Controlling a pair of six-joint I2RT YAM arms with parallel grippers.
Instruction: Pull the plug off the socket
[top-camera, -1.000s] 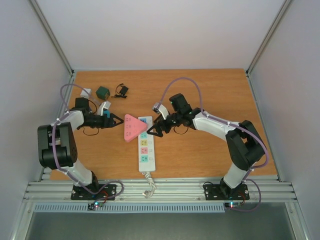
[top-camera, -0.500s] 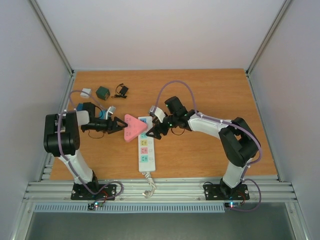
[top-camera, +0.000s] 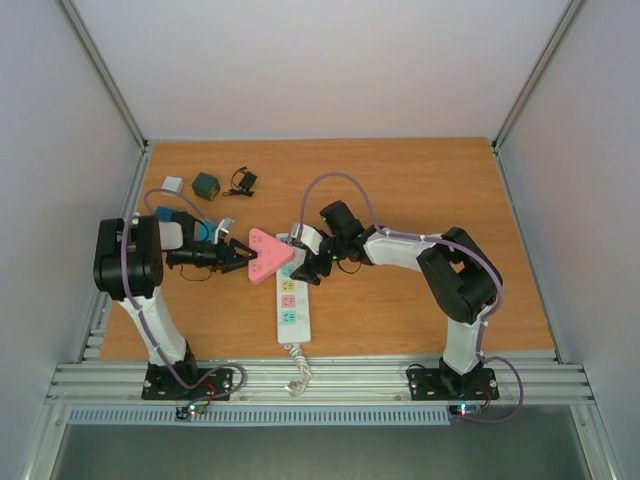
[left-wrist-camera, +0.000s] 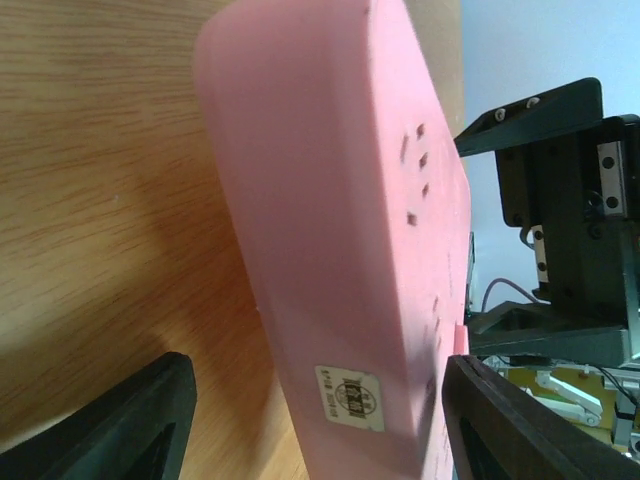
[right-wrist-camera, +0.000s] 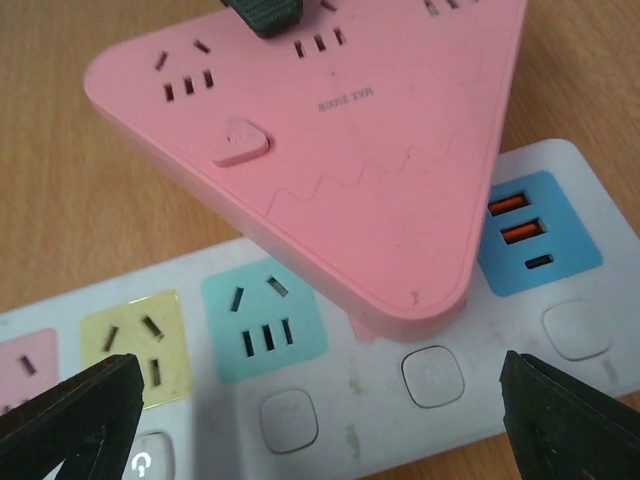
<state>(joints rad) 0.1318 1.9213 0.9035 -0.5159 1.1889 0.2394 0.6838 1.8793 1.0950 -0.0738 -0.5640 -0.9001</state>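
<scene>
Top view: white power strip (top-camera: 293, 300) lies lengthwise near the table's (top-camera: 420, 180) front-centre, pink triangular plug (top-camera: 263, 256) seated on its far end; left wrist: left gripper (left-wrist-camera: 315, 400) jaws open, one finger either side of the plug, not clamped; right wrist: right gripper (right-wrist-camera: 320, 400) jaws spread wide over the strip, holding nothing.

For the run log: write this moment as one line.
stage: pre-pull | left gripper: open, straddling pink triangular plastic plug | right gripper: open above long white socket strip | plug: seated in socket
</scene>
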